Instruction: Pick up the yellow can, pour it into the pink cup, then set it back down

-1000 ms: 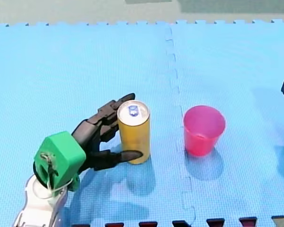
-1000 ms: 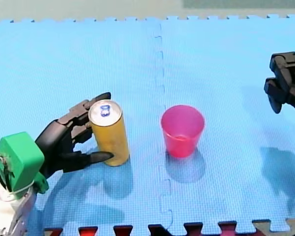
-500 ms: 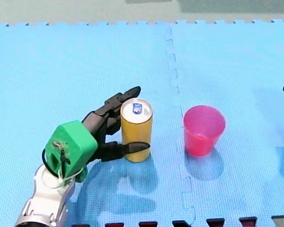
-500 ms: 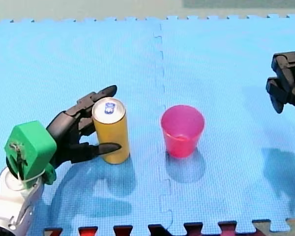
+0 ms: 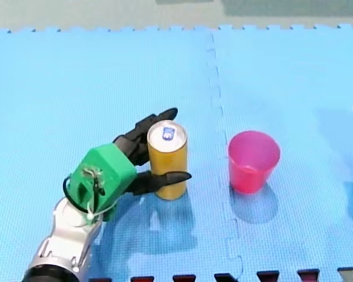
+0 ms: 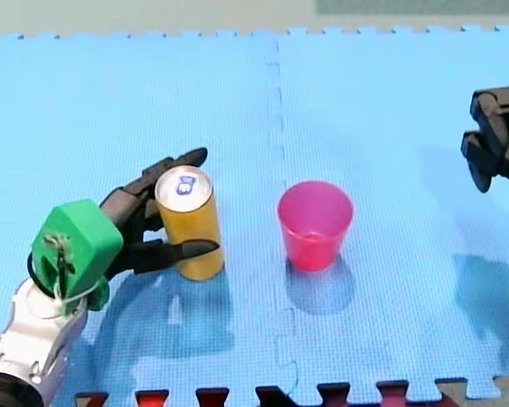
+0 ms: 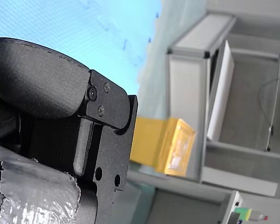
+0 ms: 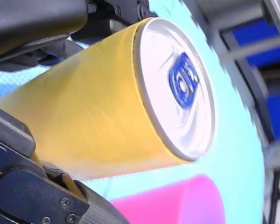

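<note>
Left robot hand (image 5: 135,157) closed around the yellow can (image 5: 167,161), thumb in front and fingers behind.
The yellow can stands upright on the blue foam mat (image 5: 106,76), just left of the seam (image 5: 219,106). The pink cup (image 5: 253,161) stands upright near it, across the seam and not touching. At the mat's right edge is the right robot hand (image 6: 496,140); it holds nothing, but whether it is open or closed cannot be told.

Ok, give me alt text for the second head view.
The left robot hand grips an upright yellow can on a blue foam mat. A pink cup stands apart to the can's right; the right robot hand is at the view's right edge, holding nothing.
</note>
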### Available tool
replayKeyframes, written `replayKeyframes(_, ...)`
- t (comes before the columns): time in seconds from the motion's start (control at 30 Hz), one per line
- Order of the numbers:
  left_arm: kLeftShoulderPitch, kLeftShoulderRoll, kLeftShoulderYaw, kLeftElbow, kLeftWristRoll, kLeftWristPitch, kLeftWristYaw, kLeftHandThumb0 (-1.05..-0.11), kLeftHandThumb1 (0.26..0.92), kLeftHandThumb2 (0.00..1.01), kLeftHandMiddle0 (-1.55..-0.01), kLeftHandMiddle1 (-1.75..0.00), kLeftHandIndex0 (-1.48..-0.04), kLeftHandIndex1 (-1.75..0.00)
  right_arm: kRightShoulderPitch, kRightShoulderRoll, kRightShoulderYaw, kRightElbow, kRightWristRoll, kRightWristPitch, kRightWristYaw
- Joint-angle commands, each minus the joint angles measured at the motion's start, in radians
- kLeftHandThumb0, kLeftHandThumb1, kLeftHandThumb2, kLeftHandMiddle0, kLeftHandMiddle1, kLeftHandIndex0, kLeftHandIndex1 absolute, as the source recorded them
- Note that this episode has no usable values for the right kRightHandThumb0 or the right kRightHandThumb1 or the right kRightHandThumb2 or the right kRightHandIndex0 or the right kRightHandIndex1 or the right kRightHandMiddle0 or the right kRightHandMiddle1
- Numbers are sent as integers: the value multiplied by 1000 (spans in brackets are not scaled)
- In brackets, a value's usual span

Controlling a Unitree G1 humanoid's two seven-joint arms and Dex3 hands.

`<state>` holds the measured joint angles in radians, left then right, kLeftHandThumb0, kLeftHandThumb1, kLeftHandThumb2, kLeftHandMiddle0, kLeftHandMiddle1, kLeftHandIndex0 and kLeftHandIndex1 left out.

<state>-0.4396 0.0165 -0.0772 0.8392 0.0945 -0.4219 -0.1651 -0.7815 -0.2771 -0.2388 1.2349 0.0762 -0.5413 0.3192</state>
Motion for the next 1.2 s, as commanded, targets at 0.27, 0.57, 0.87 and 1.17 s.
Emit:
replayKeyframes(0.27,-14,0,-28,42,110,-32,208,-454,743,4,-1337,-124,-1192,-46,2,-7,-1,-7,7,7,-2)
replayKeyframes(0.57,-18,7,-13,14,63,68,153,-432,736,0,-1398,-79,-1267,-31,3,-3,0,-12,7,8,-6)
replayKeyframes(0.87,-3,10,-7,-8,38,71,127,-422,731,0,-1417,-47,-1275,-13,7,1,1,-13,9,3,-4)
replayKeyframes(1.17,14,-67,70,-150,-150,96,26,-433,728,0,-1426,-27,-1279,-5,9,6,6,-3,3,-5,-7)
